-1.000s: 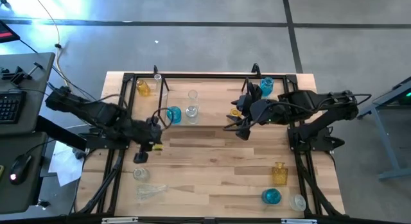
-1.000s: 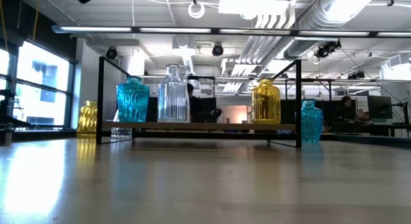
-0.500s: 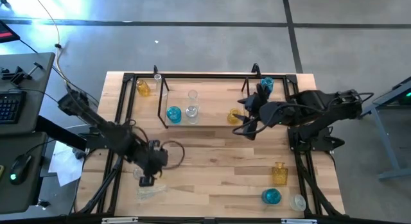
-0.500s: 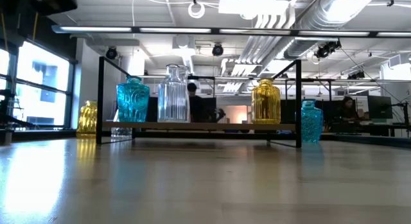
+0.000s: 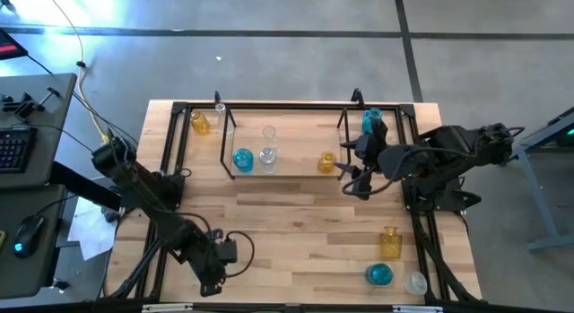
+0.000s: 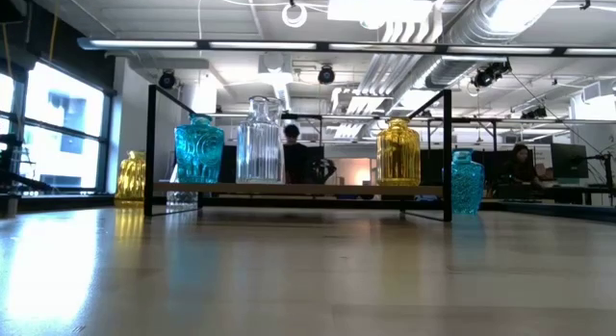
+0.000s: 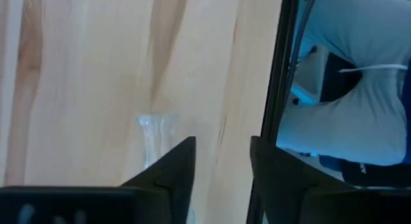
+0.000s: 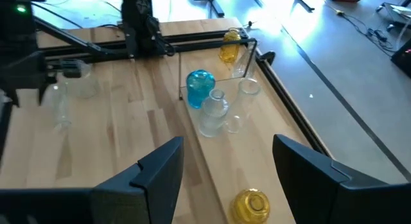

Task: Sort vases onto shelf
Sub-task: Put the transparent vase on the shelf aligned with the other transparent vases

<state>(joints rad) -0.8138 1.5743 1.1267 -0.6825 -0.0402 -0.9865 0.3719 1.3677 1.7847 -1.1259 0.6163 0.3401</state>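
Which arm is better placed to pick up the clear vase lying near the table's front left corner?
Left. Its pincer hangs right over the clear vase, fingers parted. The right pincer sits open by the shelf, far across the table.

a big open robotics lab or workshop in an office-like hall. overhead run bare silver ducts (image 6: 500,28), pipes and strip lights (image 6: 289,44) under an unfinished ceiling. the floor (image 5: 269,53) is plain grey concrete with dark lines across it. far beyond the right gripper (image 5: 352,178), past the wooden table (image 5: 305,223), people sit at desks with monitors (image 6: 568,163). out to the side of the left gripper (image 5: 212,282) stands a dark desk with a keyboard (image 5: 11,147) and a mouse (image 5: 29,230). tall windows (image 6: 63,134) line one wall.
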